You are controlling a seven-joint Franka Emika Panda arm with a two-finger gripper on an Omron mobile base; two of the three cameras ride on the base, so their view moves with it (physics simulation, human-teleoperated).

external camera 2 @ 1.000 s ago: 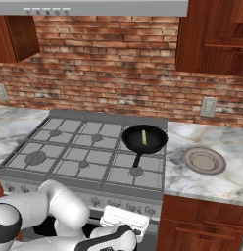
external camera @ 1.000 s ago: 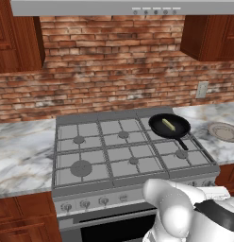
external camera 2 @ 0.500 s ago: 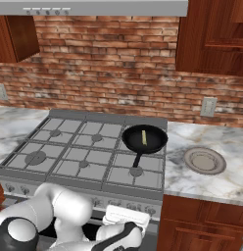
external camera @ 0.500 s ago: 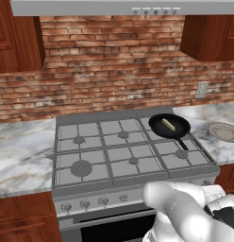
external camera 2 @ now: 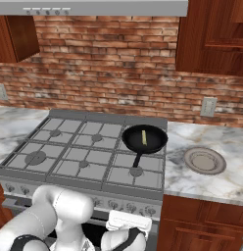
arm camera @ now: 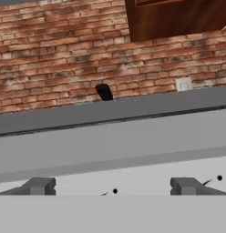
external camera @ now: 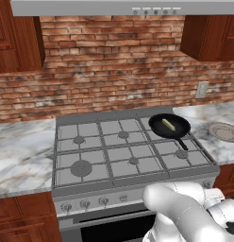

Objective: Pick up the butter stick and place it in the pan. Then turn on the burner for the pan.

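Note:
The butter stick [external camera: 168, 125] [external camera 2: 144, 138], a small pale yellow bar, lies inside the black pan [external camera: 159, 121] [external camera 2: 155, 145] on the stove's back right burner. The pan's straight handle [external camera: 183, 142] [external camera 2: 138, 159] points toward the stove front. My arm is folded low in front of the stove, well below and in front of the pan. In the hand view my gripper [arm camera: 113, 186] is open, with nothing between its wide-set fingertips [arm camera: 39, 185], and faces the stove's grey front panel from close up. A dark piece that may be the pan's handle [arm camera: 104, 92] pokes up above the stove edge.
Several knobs [external camera: 85, 203] run along the stove's front panel [external camera 2: 143, 198]. A round grey plate [external camera: 225, 131] [external camera 2: 205, 161] rests on the marble counter right of the stove. Wood cabinets [external camera 2: 211, 34] hang above, and a wall outlet [arm camera: 184, 84] sits on the brick.
My hand has sunk slightly in front of the stove and the arm's joints have shifted a little. Jaws stay open. The pan and the butter stick have not moved.

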